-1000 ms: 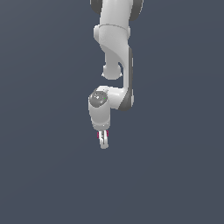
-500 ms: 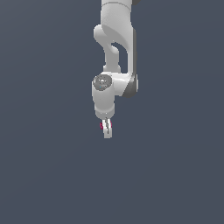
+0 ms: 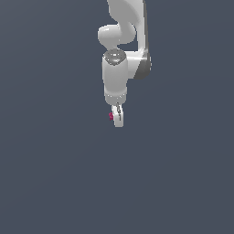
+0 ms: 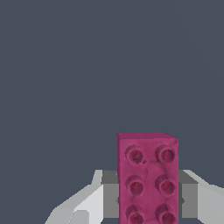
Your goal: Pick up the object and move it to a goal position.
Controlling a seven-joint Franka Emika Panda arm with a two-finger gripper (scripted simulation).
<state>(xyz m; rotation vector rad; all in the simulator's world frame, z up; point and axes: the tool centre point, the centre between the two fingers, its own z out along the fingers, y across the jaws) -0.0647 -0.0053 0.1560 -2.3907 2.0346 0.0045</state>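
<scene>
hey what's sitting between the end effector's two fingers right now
The pink block sits there, studs facing the wrist camera, with a grey finger against each side. In the exterior view only a pink sliver shows at the end effector.

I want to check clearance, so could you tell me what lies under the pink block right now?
Beyond the pink block, held between the fingers, the wrist view shows only plain grey background. Whatever lies straight beneath the block is hidden by it.
</scene>
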